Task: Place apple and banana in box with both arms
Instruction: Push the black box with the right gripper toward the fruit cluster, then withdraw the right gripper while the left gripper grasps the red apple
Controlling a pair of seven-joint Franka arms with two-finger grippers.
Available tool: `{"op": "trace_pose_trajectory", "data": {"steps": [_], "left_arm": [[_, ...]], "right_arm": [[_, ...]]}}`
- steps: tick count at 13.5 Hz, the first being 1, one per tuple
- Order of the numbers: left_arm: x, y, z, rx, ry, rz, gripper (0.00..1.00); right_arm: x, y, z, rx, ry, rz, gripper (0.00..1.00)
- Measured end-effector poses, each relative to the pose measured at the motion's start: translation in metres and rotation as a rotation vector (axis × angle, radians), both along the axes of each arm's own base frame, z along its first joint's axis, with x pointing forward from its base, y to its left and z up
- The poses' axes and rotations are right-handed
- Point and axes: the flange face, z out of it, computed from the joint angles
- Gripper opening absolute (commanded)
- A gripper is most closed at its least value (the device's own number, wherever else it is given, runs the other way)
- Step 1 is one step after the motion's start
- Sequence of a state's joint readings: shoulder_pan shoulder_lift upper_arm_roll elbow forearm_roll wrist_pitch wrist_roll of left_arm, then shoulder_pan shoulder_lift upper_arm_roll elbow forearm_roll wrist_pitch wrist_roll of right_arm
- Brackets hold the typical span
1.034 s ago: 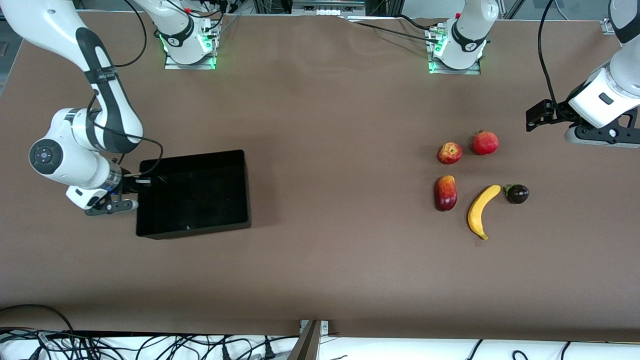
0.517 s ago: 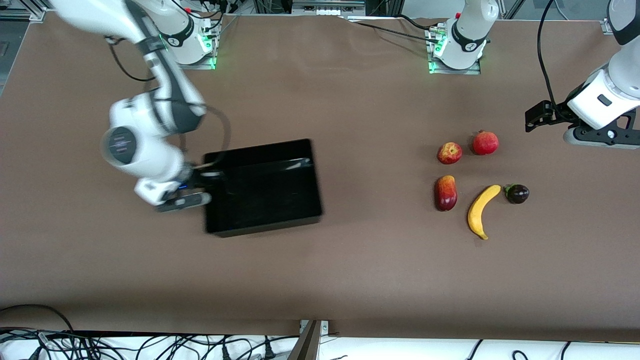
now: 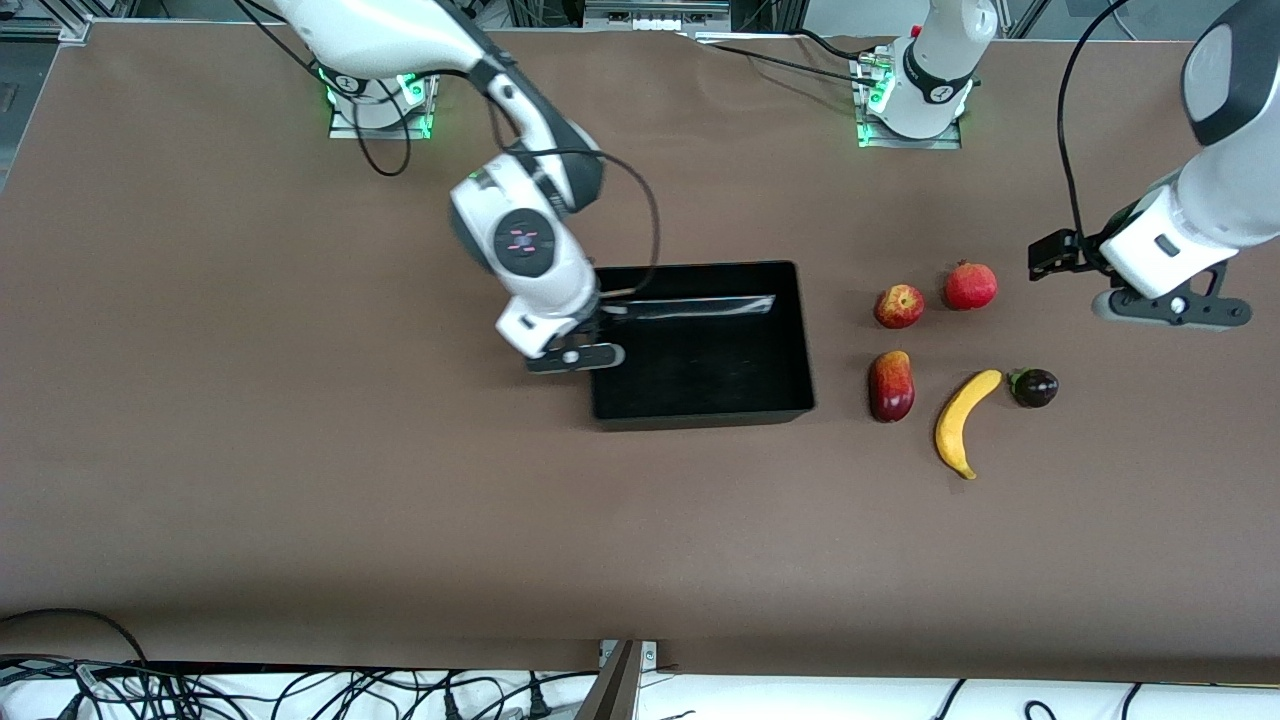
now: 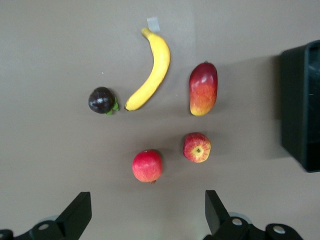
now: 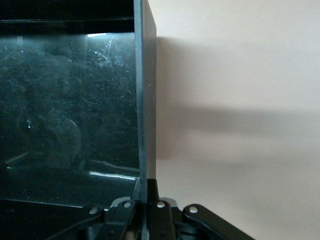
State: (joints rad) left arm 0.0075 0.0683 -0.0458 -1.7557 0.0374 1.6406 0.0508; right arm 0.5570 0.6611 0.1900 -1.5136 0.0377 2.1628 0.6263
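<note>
The black box point(image 3: 700, 418) sits mid-table, beside the fruits. My right gripper point(image 3: 597, 340) is shut on the box's end wall toward the right arm's end; the right wrist view shows the wall point(image 5: 145, 100) pinched between the jaws of my right gripper point(image 5: 147, 192). The apple point(image 3: 899, 306) lies just past the box, toward the left arm's end. The banana point(image 3: 964, 422) lies nearer the front camera than the apple. My left gripper point(image 3: 1170, 312) is open and empty, over bare table beside the fruits. The left wrist view shows my left gripper point(image 4: 147, 217), apple point(image 4: 197, 147), banana point(image 4: 152, 70) and box point(image 4: 300, 115).
A red pomegranate point(image 3: 971, 286) lies beside the apple. A dark-red mango-like fruit point(image 3: 891, 386) lies between box and banana. A dark purple fruit point(image 3: 1034, 387) sits at the banana's tip. The left wrist view shows the pomegranate point(image 4: 147, 166) closest to the jaws.
My right arm has dragged the box across the table from the right arm's end to beside the fruits. My left gripper has shifted slightly toward the fruits.
</note>
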Motion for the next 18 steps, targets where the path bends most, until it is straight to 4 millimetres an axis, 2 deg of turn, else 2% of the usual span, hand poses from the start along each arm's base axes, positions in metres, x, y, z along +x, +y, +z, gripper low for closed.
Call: {"op": "trace_pose_trajectory", "data": {"steps": [2,4,7,9,10,11,12,15,17,18], "left_arm": [[0.004,-0.004,-0.02,-0.002,0.042,-0.019,1.0],[0.009,-0.009,-0.041,-0.009,0.083,-0.076,1.0],[0.01,-0.023,-0.076,-0.014,0.138,-0.126,1.0],[0.005,-0.029,-0.1,-0.016,0.147,-0.148,1.0],[0.001,-0.031,-0.111,-0.017,0.15,-0.158,1.0],[-0.002,-0.036,-0.121,-0.014,0.152,-0.182,1.0],[-0.007,-0.045,-0.131,0.006,0.153,-0.225,1.0],[-0.029,-0.085,-0.171,0.013,0.139,-0.408,1.0],[-0.046,-0.092,-0.207,-0.014,0.097,-0.499,1.0],[-0.055,-0.089,-0.224,-0.024,0.075,-0.52,1.0]], "right_arm": [[-0.011,0.031,-0.01,0.008,0.002,-0.024,0.0],[-0.02,0.052,-0.022,0.022,-0.007,-0.045,0.0],[-0.026,0.062,-0.04,0.028,-0.01,-0.06,0.0],[-0.026,0.064,-0.041,0.031,-0.012,-0.062,0.0],[-0.026,0.064,-0.041,0.031,-0.012,-0.062,0.18],[-0.026,0.064,-0.041,0.032,-0.013,-0.063,0.8],[-0.025,0.064,-0.04,0.036,-0.018,-0.064,1.0],[-0.011,0.062,-0.024,0.052,-0.051,-0.078,1.0],[0.007,0.046,0.002,0.046,-0.075,-0.094,1.0],[0.019,0.029,0.022,0.027,-0.078,-0.082,1.0]]}}
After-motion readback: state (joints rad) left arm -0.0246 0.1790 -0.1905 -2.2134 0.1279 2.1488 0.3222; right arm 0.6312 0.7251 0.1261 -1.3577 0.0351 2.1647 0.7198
